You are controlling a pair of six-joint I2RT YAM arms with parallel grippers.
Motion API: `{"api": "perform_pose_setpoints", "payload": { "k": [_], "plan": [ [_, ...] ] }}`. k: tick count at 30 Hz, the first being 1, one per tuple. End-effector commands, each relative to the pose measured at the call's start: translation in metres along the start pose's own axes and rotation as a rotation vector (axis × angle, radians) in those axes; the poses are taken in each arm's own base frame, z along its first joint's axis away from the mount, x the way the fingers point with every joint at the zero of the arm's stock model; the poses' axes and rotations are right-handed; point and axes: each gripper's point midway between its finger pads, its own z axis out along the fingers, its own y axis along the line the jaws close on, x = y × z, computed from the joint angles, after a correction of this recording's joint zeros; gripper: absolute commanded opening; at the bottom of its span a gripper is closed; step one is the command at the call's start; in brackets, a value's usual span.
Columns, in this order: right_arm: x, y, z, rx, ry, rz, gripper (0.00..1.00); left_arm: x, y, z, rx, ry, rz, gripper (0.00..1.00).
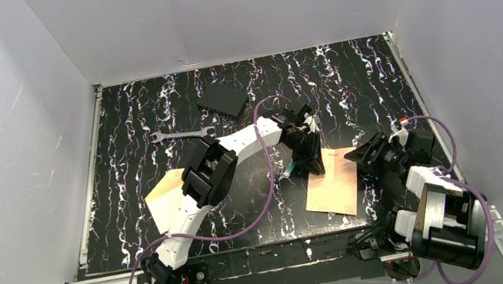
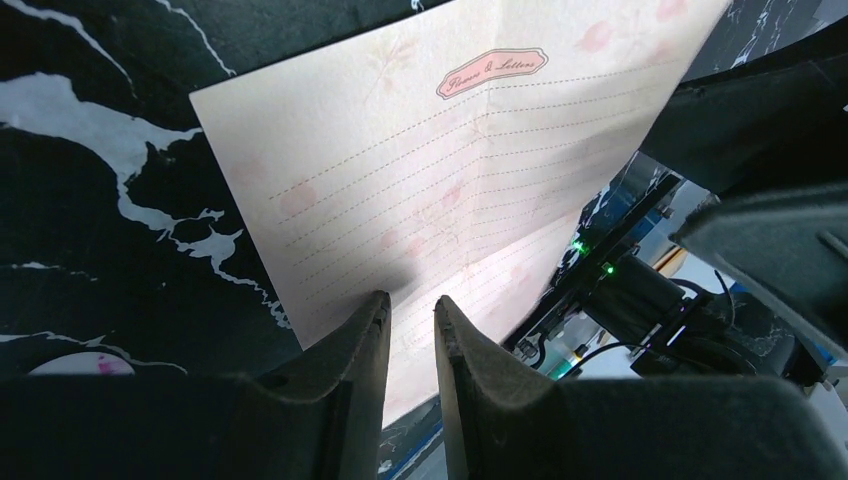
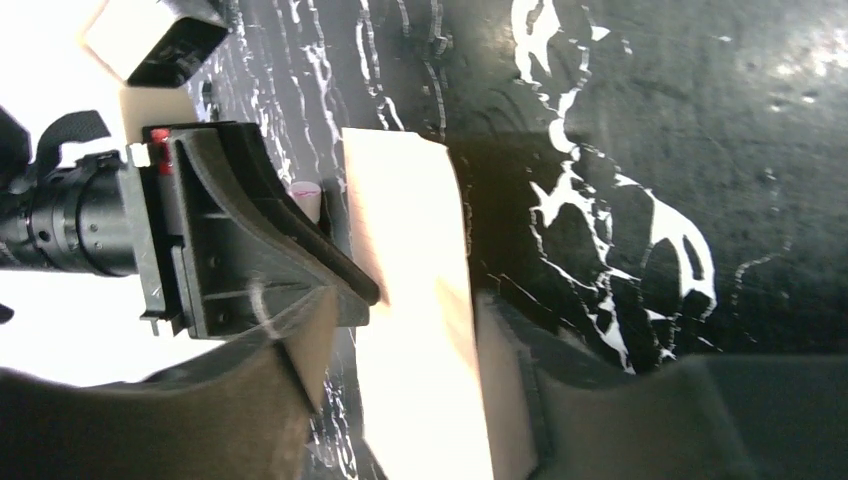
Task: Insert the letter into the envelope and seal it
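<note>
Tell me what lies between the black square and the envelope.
A silver wrench lies between the black square and the envelope; the top external view shows it.

The right hand (image 3: 410, 335) fills the bottom of the view with its two padded fingers (image 3: 290, 385) spread apart. The tan letter (image 3: 410, 230) lies on the black, white-veined bench (image 3: 640, 150) and runs up between them, its right edge meeting the right finger. From the left the black left hand (image 3: 345, 280) reaches in, its pointed tip touching the letter's left edge, and a small pink round thing (image 3: 306, 190) peeks out behind it, too hidden to identify.
</note>
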Motion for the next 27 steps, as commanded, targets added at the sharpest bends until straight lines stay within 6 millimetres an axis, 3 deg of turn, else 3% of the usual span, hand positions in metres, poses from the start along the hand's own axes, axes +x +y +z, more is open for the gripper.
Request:
{"api": "perform_pose_setpoints", "payload": {
  "k": [1, 3, 8, 18, 21, 22, 23, 25, 27],
  "plan": [
    [-0.001, 0.015, -0.003, -0.073, -0.022, -0.042, 0.66, 0.003, 0.018, 0.001, -0.055, 0.029, -0.030, 0.23],
    [-0.001, 0.015, -0.004, -0.074, -0.027, -0.044, 0.65, 0.002, 0.018, 0.000, -0.052, 0.029, -0.034, 0.23],
    [-0.002, 0.015, -0.002, -0.079, -0.020, -0.039, 0.43, 0.000, 0.016, -0.003, -0.044, 0.026, -0.042, 0.23],
    [-0.013, 0.014, 0.004, -0.062, -0.060, -0.042, 0.27, -0.002, 0.000, -0.011, 0.020, 0.031, -0.017, 0.24],
    [-0.019, 0.017, 0.007, -0.070, -0.070, -0.047, 0.13, -0.003, -0.004, -0.015, 0.043, 0.036, -0.012, 0.25],
    [-0.023, 0.019, 0.008, -0.068, -0.079, -0.049, 0.04, -0.004, -0.005, -0.017, 0.048, 0.034, -0.011, 0.25],
    [-0.028, 0.021, 0.008, -0.064, -0.093, -0.046, 0.01, -0.006, -0.009, -0.023, 0.057, 0.024, -0.005, 0.26],
    [-0.045, 0.029, 0.004, -0.054, -0.159, -0.047, 0.01, -0.012, -0.017, -0.036, 0.074, -0.003, 0.003, 0.30],
    [-0.070, 0.041, -0.005, -0.021, -0.256, -0.055, 0.01, -0.022, -0.032, -0.057, 0.106, -0.049, 0.019, 0.42]
  ]
}}
